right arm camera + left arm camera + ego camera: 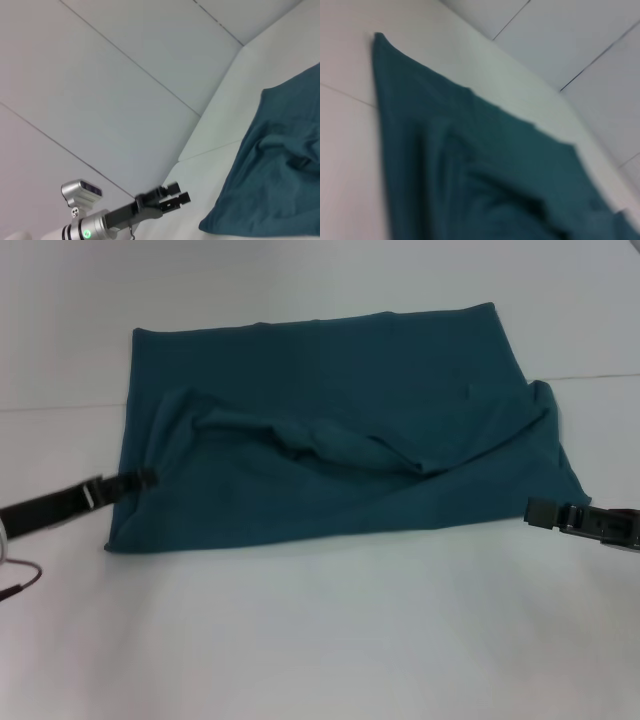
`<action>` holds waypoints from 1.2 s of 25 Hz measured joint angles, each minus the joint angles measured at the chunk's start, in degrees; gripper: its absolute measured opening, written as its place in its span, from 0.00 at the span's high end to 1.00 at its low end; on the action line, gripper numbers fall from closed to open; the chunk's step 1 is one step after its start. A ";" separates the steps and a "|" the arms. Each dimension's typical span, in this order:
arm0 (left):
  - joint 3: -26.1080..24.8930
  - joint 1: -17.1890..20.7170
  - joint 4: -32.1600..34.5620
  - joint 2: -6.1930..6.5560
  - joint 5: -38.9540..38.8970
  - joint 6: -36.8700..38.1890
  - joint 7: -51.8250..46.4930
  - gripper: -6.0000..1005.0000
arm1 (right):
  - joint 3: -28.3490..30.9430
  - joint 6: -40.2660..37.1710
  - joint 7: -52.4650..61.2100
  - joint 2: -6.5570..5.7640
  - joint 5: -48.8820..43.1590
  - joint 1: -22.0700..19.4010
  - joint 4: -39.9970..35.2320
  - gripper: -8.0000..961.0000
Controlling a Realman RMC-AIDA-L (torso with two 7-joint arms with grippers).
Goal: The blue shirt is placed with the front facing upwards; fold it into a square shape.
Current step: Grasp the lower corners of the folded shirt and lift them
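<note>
The blue shirt [330, 420] lies on the white table [320, 640], folded into a wide, rough rectangle with a raised crease across its middle. It also fills the left wrist view as the shirt [470, 170], and its edge shows in the right wrist view as the shirt [280, 175]. My left gripper [148, 478] is low at the shirt's left edge. Seen from the right wrist, the left gripper [176, 194] is open and holds no cloth. My right gripper [535, 510] hovers just off the shirt's near right corner.
White tabletop surrounds the shirt, with a broad bare strip toward me. A seam line [60, 408] crosses the table behind the shirt's left side. A thin dark cable [20, 585] hangs by the left arm. A light panelled wall [100, 100] lies beyond the table's edge.
</note>
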 joint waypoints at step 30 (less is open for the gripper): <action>0.52 -4.07 -5.38 0.46 11.58 -6.31 -13.13 0.16 | 0.01 1.41 -0.45 -0.20 0.14 -0.98 1.59 0.03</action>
